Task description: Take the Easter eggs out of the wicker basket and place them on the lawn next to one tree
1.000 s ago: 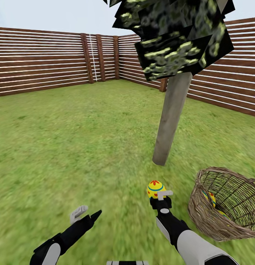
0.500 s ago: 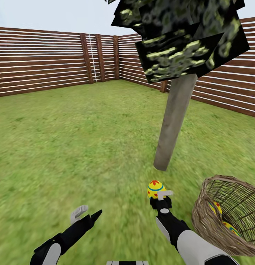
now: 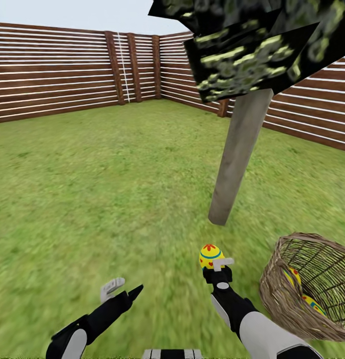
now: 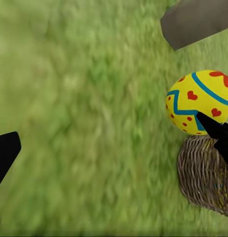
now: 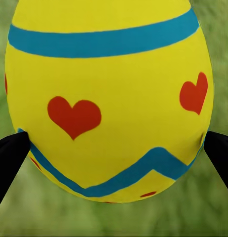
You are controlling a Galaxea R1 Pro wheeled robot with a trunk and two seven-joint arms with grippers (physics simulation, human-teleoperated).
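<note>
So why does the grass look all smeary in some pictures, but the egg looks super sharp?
In the head view the lawn blurs toward the bottom edge and the fence lines bow a little. In the left wrist view the grass is soft and smudged, but the basket's weave is clear. In the right wrist view the egg in the right gripper is crisp, the grass behind blurred.

My right pincer (image 3: 216, 263) is raised ahead, fingers clamped on an egg (image 3: 210, 256) at both sides. My left pincer (image 3: 121, 290) sits lower, forearm angled forward, fingers spread apart and holding nothing.
</note>
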